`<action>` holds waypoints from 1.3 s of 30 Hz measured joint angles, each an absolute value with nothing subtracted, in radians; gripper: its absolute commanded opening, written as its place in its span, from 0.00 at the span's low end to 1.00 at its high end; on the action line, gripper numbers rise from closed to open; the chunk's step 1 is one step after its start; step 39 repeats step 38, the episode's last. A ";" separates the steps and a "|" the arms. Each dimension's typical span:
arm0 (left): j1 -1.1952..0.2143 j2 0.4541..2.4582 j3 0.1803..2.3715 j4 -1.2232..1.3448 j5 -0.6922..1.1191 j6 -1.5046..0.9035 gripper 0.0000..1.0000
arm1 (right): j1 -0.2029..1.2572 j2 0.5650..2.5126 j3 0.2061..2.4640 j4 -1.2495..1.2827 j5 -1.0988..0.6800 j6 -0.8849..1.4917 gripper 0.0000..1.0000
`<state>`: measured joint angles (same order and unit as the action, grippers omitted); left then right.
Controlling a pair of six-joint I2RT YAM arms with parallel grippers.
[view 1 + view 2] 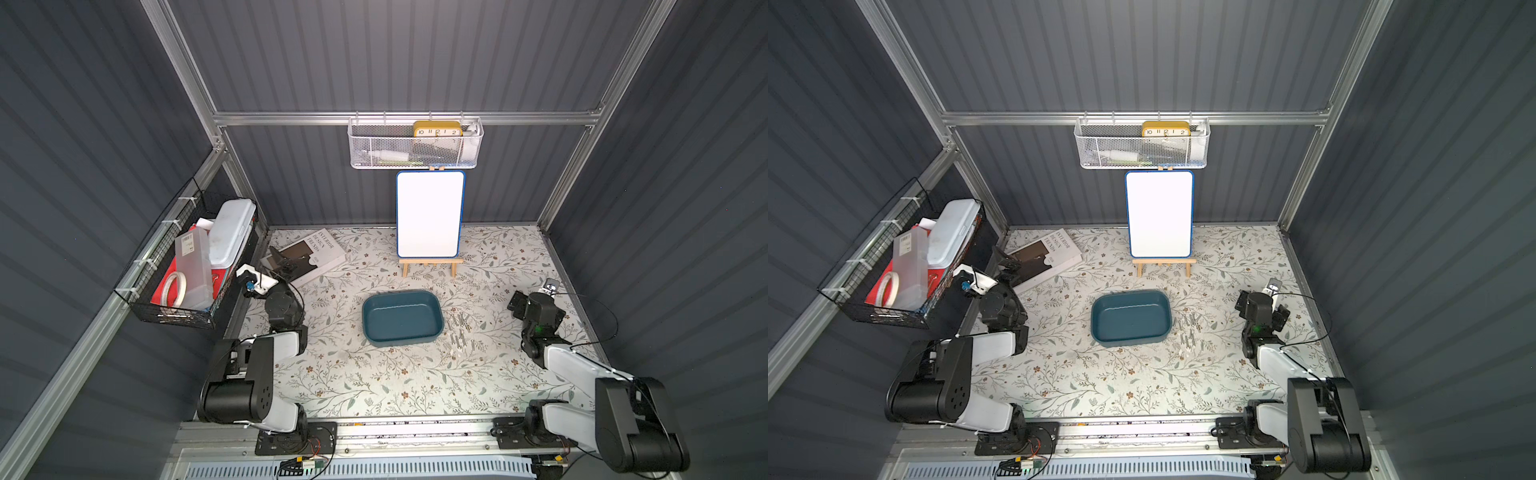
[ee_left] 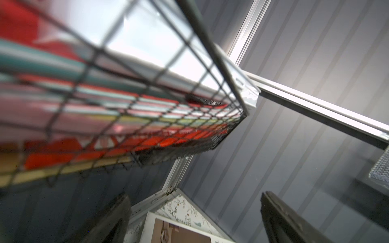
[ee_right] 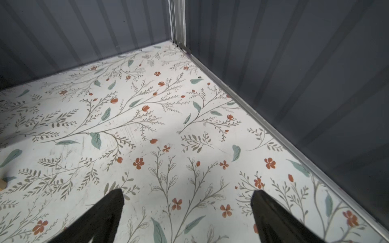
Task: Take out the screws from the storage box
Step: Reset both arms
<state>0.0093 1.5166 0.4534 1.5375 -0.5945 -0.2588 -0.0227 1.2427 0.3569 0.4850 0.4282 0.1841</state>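
The storage box (image 1: 402, 318) (image 1: 1131, 318) is a shallow teal tray in the middle of the floral table, and its inside looks bare. The screws (image 1: 459, 329) (image 1: 1190, 330) lie in a loose cluster on the table just right of the tray. My left gripper (image 1: 279, 261) (image 2: 195, 194) is raised at the back left over a book, open with nothing between its fingers. My right gripper (image 3: 189, 196) (image 1: 537, 306) hangs right of the screws. It faces the back right corner, open and empty.
A black wire basket (image 1: 174, 291) (image 2: 147, 117) on the left wall holds a translucent case (image 1: 193, 266) and tape. A book (image 1: 316, 253) lies at the back left. A whiteboard on an easel (image 1: 430, 214) stands at the back, under a white mesh basket (image 1: 415, 147).
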 measured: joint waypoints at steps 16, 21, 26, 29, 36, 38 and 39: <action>0.055 1.712 0.427 1.613 -0.376 -0.175 0.99 | -0.033 1.563 0.360 0.891 0.152 0.109 0.99; 0.059 1.711 0.443 1.623 -0.367 -0.175 0.99 | -0.033 1.547 0.361 0.894 0.127 0.099 0.99; 0.059 1.711 0.443 1.622 -0.367 -0.175 0.99 | -0.033 1.544 0.361 0.894 0.116 0.092 0.99; 0.059 1.711 0.443 1.622 -0.367 -0.175 0.99 | -0.033 1.544 0.361 0.893 0.115 0.091 0.99; 0.059 1.711 0.443 1.623 -0.367 -0.175 0.99 | -0.033 1.544 0.381 0.873 0.075 0.073 0.99; 0.059 1.711 0.443 1.623 -0.367 -0.175 0.99 | -0.031 1.544 0.387 0.873 0.056 0.065 0.99; 0.059 1.711 0.443 1.623 -0.367 -0.175 0.99 | -0.031 1.544 0.387 0.873 0.056 0.065 0.99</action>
